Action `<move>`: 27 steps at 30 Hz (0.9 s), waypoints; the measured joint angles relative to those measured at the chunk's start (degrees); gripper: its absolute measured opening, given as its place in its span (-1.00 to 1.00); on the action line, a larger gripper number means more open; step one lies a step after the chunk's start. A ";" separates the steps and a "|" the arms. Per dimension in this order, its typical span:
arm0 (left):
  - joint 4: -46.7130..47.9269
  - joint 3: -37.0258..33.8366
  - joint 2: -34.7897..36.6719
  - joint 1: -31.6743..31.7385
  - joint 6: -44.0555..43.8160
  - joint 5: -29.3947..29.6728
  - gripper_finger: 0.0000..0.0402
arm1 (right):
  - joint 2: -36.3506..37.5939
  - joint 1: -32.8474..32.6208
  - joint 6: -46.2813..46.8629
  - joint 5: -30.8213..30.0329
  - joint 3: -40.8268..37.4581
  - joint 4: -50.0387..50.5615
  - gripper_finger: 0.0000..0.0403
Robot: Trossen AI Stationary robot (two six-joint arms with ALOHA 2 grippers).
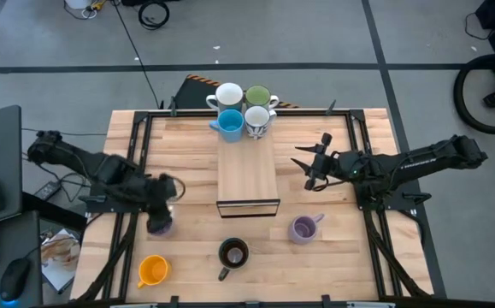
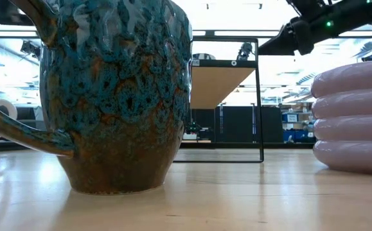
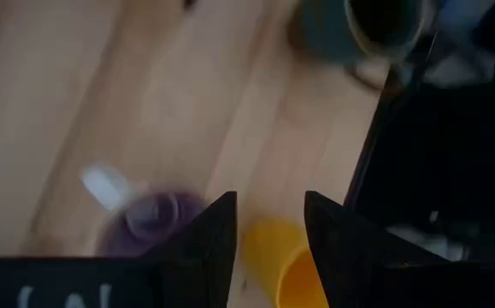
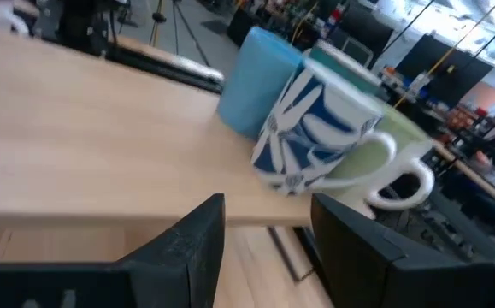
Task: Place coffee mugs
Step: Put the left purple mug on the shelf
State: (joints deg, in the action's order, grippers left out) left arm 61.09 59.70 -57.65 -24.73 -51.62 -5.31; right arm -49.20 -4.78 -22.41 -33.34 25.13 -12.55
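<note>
On the far end of the long wooden board point(image 1: 247, 175) stand four mugs: white point(image 1: 228, 94), green point(image 1: 257, 95), light blue point(image 1: 230, 125) and patterned white point(image 1: 258, 121). On the table stand a lilac mug point(image 1: 303, 228), a dark mug point(image 1: 232, 253), an orange mug point(image 1: 152, 270) and a second lilac mug point(image 1: 160, 225). My left gripper point(image 1: 163, 205) moves part open well above that second lilac mug point(image 3: 149, 218), which stands below its fingers point(image 3: 268, 231). My right gripper point(image 1: 312, 167) is open at the board's right edge, and its wrist view looks toward the patterned mug point(image 4: 320, 128).
The board rests on a black wire stand point(image 1: 249, 205) with a frame point(image 2: 260, 96) at its near end. Black rails point(image 1: 136, 145) run along both table sides. In the low view the dark mug point(image 2: 115, 96) and the lilac mug point(image 2: 353, 115) stand close to the camera.
</note>
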 joint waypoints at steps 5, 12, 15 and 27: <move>1.68 -0.02 -3.61 -9.08 -0.42 -1.79 -0.29 | 0.53 0.02 -1.81 0.66 0.06 -2.67 -0.10; 8.76 -0.04 -10.95 -17.78 5.67 -2.50 -0.29 | 0.65 0.09 -2.65 2.91 0.08 -4.31 -0.10; 11.38 -0.09 -13.65 -20.37 8.68 -1.94 -0.29 | 0.63 0.09 -2.39 4.09 0.08 -4.60 -0.10; 15.18 -0.09 -20.12 -26.19 19.91 6.84 -0.29 | 0.60 0.81 1.68 4.77 0.10 -3.22 -0.10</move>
State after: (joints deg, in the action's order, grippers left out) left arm 76.27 59.61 -77.77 -50.92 -31.71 1.53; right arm -48.60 -3.97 -20.72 -28.57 25.23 -15.77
